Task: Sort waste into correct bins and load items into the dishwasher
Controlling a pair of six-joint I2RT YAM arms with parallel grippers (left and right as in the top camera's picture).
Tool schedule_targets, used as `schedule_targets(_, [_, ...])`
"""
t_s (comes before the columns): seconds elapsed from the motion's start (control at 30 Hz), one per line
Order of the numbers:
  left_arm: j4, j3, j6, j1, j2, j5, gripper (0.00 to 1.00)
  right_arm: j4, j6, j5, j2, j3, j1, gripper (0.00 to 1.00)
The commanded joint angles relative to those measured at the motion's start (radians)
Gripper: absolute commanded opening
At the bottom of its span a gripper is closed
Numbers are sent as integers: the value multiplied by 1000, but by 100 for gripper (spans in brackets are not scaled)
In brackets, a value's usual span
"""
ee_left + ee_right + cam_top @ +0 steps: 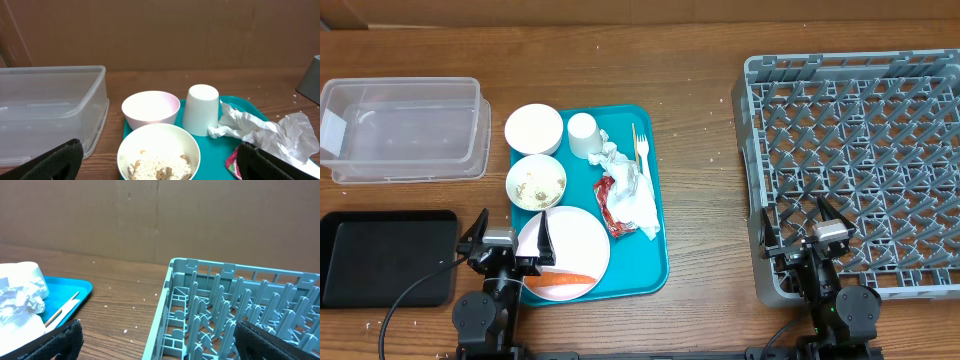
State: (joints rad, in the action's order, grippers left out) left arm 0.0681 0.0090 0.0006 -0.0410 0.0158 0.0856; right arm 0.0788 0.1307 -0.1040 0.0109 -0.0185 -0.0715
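On the teal tray (655, 270) are an empty white bowl (533, 129), a bowl with rice scraps (536, 182), an upturned white cup (582, 135), a pale fork (641, 150), crumpled napkins (630, 190), a red wrapper (610, 205) and a white plate (575, 245) holding a carrot piece (560, 281). My left gripper (510, 238) is open and empty at the tray's near left corner, facing the rice bowl (157, 150). My right gripper (803, 222) is open and empty over the near left corner of the grey dish rack (860, 150).
The clear tub (400, 128) stands at the far left, the black tray (385, 257) in front of it. Small crumbs dot the wooden table between the teal tray and the rack (240, 310). A brown wall stands behind the table.
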Motion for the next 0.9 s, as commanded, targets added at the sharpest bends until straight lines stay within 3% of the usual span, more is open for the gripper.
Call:
schedule_targets(0.0, [3, -4, 15, 4, -10, -11, 100, -5, -7, 6, -8, 10, 6, 100])
schedule_targets(0.37, [-2, -4, 5, 4, -8, -2, 100, -5, -7, 6, -8, 10, 6, 100])
schedule_targets(0.43, [-9, -3, -166, 5, -8, 137, 100, -5, -7, 6, -8, 10, 6, 100])
schedule_targets(0.53, [-24, -3, -674, 13, -6, 494, 100, -5, -7, 6, -8, 10, 6, 100])
schedule_targets(0.57, [-24, -3, -734, 13, -6, 532, 100, -5, -7, 6, -8, 10, 6, 100])
schedule_targets(0.73, [-123, 6, -764, 13, -6, 762, 100, -5, -7, 6, -8, 10, 6, 100])
schedule_targets(0.87, [-95, 93, -764, 13, -3, 802, 100, -5, -7, 6, -8, 10, 6, 100])
